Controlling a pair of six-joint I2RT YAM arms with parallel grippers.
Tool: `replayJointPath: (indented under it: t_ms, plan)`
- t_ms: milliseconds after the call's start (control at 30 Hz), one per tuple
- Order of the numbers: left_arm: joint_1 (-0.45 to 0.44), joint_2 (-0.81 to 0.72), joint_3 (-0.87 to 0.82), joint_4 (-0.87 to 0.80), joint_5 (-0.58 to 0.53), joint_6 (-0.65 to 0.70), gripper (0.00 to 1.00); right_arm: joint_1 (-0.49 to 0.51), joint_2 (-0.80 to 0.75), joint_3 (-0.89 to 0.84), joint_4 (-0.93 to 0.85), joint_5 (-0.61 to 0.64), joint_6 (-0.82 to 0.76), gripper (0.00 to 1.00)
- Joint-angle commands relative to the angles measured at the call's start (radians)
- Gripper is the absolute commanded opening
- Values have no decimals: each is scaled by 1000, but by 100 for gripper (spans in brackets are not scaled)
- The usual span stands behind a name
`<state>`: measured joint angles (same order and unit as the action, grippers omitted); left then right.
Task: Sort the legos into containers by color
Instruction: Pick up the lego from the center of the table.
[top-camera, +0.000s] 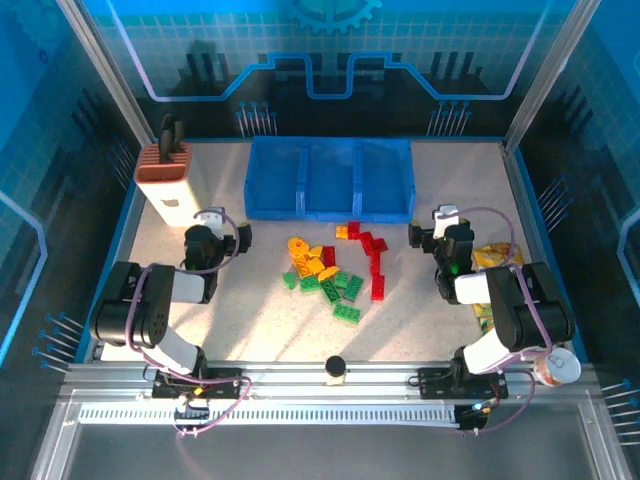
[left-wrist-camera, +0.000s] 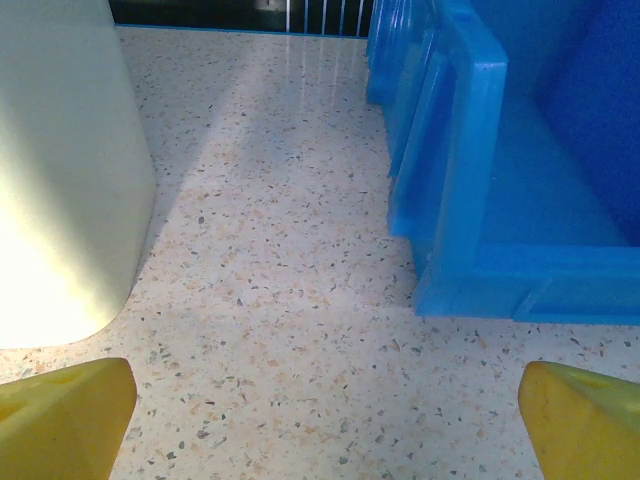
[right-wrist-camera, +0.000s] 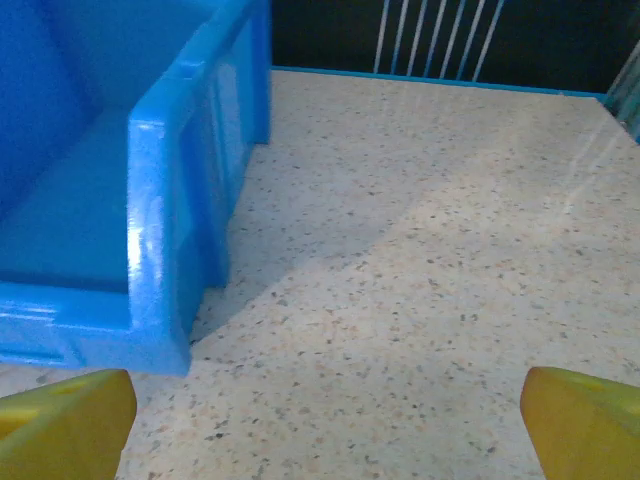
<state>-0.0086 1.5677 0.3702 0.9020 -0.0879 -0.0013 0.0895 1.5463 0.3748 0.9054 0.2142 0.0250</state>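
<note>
Left gripper (left-wrist-camera: 325, 425) and right gripper (right-wrist-camera: 325, 425) wide open, both empty. Legos (top-camera: 335, 275) piled at 6 o'clock of containers (top-camera: 330, 214). Best start: take an outlying brick, pinch its flat sides, avoid the cluster.

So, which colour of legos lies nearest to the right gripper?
The red legos: they form the right edge of the pile, toward the right gripper. The yellow-orange legos and green legos lie further left.
</note>
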Motion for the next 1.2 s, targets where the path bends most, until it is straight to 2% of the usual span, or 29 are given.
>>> replayJointPath:
  t_ms: [0, 1100, 1167]
  plan:
    - [4, -15, 18, 17, 23, 5, 99, -12, -10, 26, -27, -98, -32, 100]
    - [4, -15, 18, 17, 22, 4, 99, -13, -10, 26, -26, -100, -30, 100]
    - [20, -15, 15, 18, 56, -7, 99, -15, -9, 26, -27, -101, -28, 100]
